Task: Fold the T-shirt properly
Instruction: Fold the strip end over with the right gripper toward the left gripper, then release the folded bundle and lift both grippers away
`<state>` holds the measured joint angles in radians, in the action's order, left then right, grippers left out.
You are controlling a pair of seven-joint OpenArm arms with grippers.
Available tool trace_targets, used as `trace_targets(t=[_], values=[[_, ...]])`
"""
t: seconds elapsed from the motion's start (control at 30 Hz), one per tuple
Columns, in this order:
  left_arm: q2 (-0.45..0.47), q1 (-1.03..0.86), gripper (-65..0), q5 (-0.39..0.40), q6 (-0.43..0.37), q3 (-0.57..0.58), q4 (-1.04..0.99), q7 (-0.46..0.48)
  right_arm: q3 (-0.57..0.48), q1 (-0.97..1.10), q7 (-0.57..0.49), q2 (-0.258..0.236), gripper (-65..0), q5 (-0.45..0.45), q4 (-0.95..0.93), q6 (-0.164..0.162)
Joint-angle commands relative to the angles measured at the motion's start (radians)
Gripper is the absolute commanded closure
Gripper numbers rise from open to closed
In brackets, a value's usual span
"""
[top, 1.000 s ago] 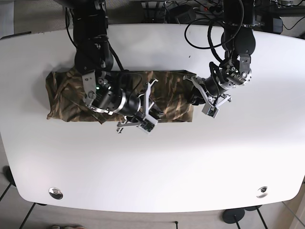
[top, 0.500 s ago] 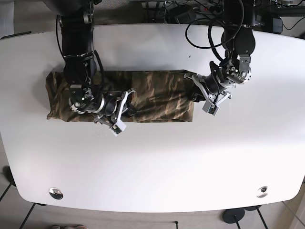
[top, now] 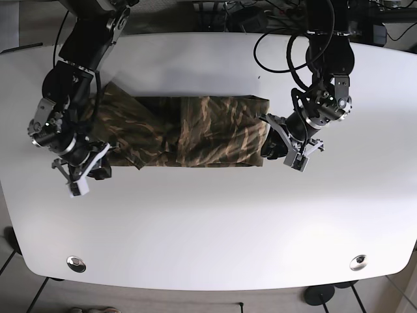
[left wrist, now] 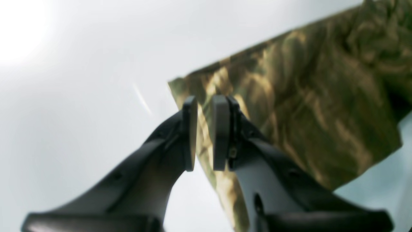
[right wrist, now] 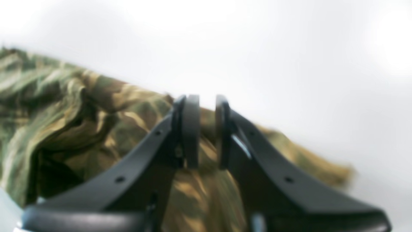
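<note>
A white table [top: 208, 222] fills most of the base view, and on it the camouflage T-shirt [top: 195, 134] lies as a long folded band across the upper middle of the frame, its left portion rumpled. The left gripper [left wrist: 203, 132], at the garment's right end in the base view, has its jaws drawn nearly together with the shirt's edge running between the pads. The right gripper [right wrist: 206, 130], at the garment's left end in the base view, is likewise narrowed to a slim gap over cloth; whether either actually pinches the fabric cannot be told.
</note>
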<state>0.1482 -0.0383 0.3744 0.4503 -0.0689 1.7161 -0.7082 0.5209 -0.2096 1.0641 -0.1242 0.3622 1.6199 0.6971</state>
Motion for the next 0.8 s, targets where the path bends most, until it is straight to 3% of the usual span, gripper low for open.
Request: trace_targets(t=[0.03,0.17,0.27,0.37,0.5,0.6,0.8], values=[[-0.031,0.011,-6.8,0.013,0.006,-0.013,0.025,0.022,0.095,-0.021,0.048,-0.053,-12.4,0.082,0.02,0.001],[-0.072,0.011,-6.4,0.013,0.006,-0.009,0.017,0.019,0.244,-0.017,0.126,-0.137,-41.7,0.235,-0.092,0.001],[-0.108,0.011,-6.7,0.011,0.006,-0.007,-0.003,0.019,0.311,-0.015,0.126,-0.208,-59.9,0.288,-0.26,0.001],[-0.129,0.021,-6.7,0.01,0.006,0.016,-0.12,0.023,0.37,-0.02,0.123,-0.262,-62.0,0.295,-0.427,0.001],[-0.106,0.079,-6.4,0.011,0.008,0.002,-0.291,0.032,0.379,-0.004,0.077,-0.286,-62.3,0.292,-0.537,0.001],[-0.06,0.077,-6.4,0.011,0.008,-0.015,-0.298,0.074,0.377,0.032,0.077,-0.276,-62.1,0.297,-0.531,0.001],[0.0,0.076,-6.4,0.013,0.008,-0.016,-0.279,0.075,0.301,0.072,0.077,-0.2,-62.1,0.297,-0.524,0.001]])
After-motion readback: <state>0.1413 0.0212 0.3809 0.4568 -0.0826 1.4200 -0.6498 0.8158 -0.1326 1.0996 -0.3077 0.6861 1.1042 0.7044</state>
